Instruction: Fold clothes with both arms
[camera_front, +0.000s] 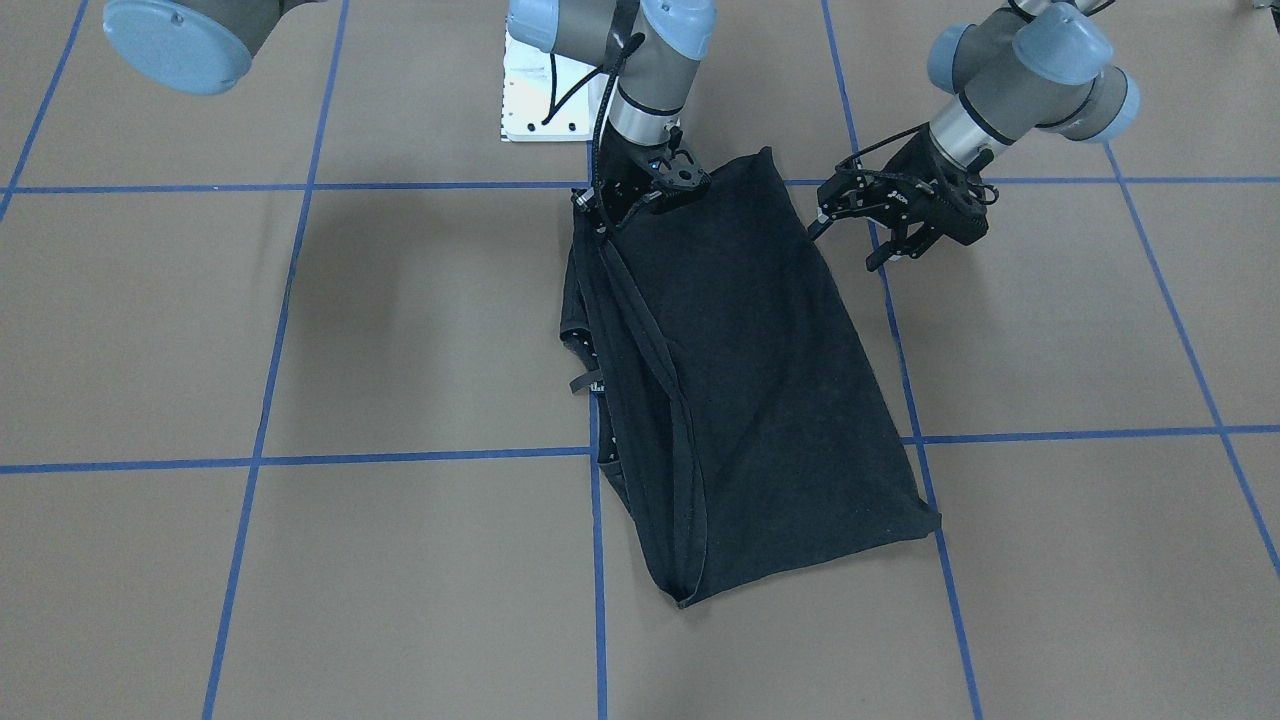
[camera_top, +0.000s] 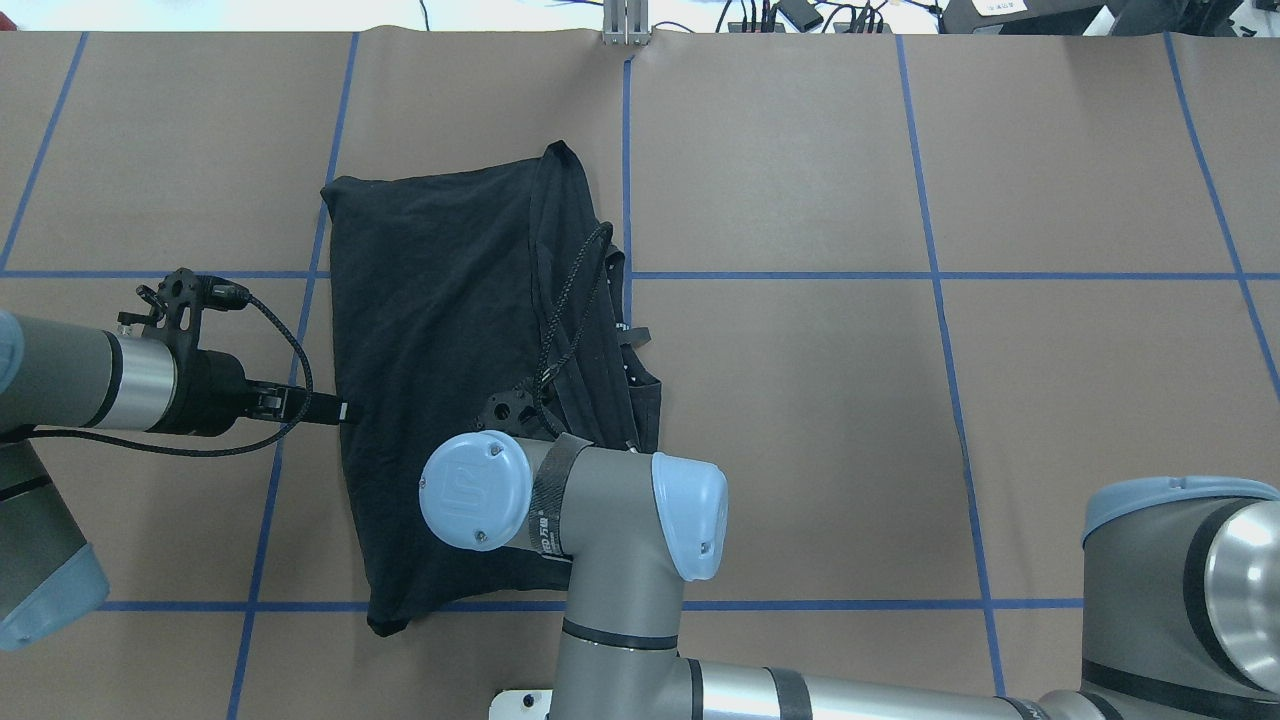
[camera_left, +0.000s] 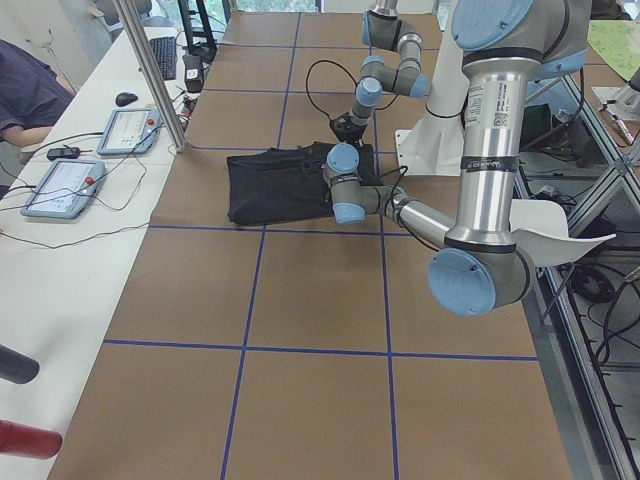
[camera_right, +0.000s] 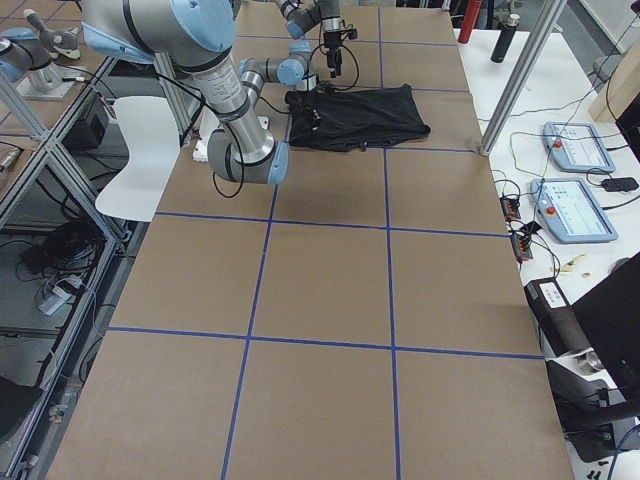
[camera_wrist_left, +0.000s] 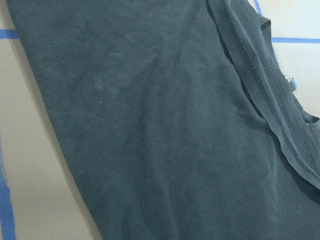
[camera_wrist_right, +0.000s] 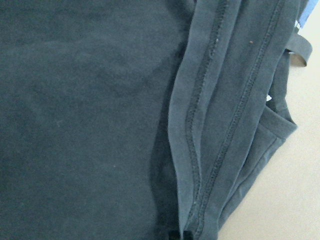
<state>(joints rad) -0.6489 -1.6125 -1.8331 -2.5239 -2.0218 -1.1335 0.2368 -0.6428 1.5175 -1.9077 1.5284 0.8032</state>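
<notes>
- Item: one black T-shirt (camera_front: 740, 370), lying flat on the brown worktop (camera_front: 400, 330), already doubled lengthwise into a long panel. One short end is near the robot's base and the other is towards the operators' side. No chest print shows.
- Handling, judged: light, limp knit cotton with no stiffness. It will drape and drag when lifted, and the stacked layers are likely to slide over one another. It is not fragile, and it should not be slippery on the paper-like worktop.
- Where to grip, judged: the corners and edges of a short end, pinching through all layers at once. The stitched hem bands (camera_wrist_right: 210, 125), bunched along one long side, give the firmest purchase. A mid-panel grip would only raise a tent of cloth.
- Left hand (camera_front: 843, 248): fingers spread fairly wide and holding nothing. In the front-facing view it sits just beside the shirt's long plain edge, close to the corner nearest the robot. The overhead view places its tip at that edge. Whether it touches the cloth cannot be determined.
- Right hand (camera_front: 625, 205): set down over the other robot-side corner, on the hem side. It is black against black cloth, and the wrist hides it from overhead. Whether it is closed on the fabric cannot be told.
</notes>
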